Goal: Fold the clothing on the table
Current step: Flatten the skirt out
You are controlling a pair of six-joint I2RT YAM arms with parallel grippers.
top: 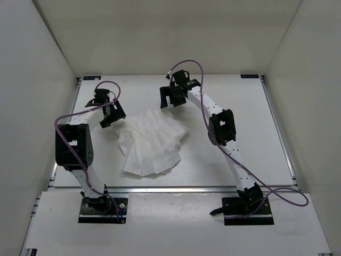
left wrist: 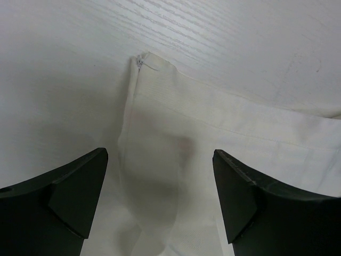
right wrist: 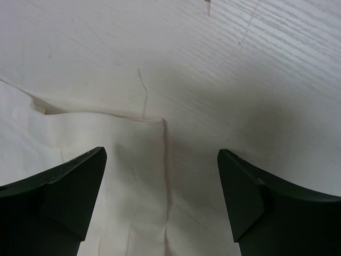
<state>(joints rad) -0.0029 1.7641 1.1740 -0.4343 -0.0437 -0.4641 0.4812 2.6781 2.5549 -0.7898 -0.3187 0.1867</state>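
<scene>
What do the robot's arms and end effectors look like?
The left arm and right arm have white links, black joint housings and black base plates, each trailed by a purple cable. The left end effector and right end effector are black with two wedge-shaped fingers.

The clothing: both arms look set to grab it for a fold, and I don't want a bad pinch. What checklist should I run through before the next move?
1. Left gripper open and empty: ok.
2. Right gripper open and empty: ok.
3. A corner of the clothing lined up with the left jaws: ok, it lies just ahead of the gap.
4. A corner lined up with the right jaws: ok, though the fabric fills only one side of the gap.
5. Clothing spread flat: not ok, it looks rumpled from above.
6. Gripper height right for pinching fabric: cannot tell.
</scene>
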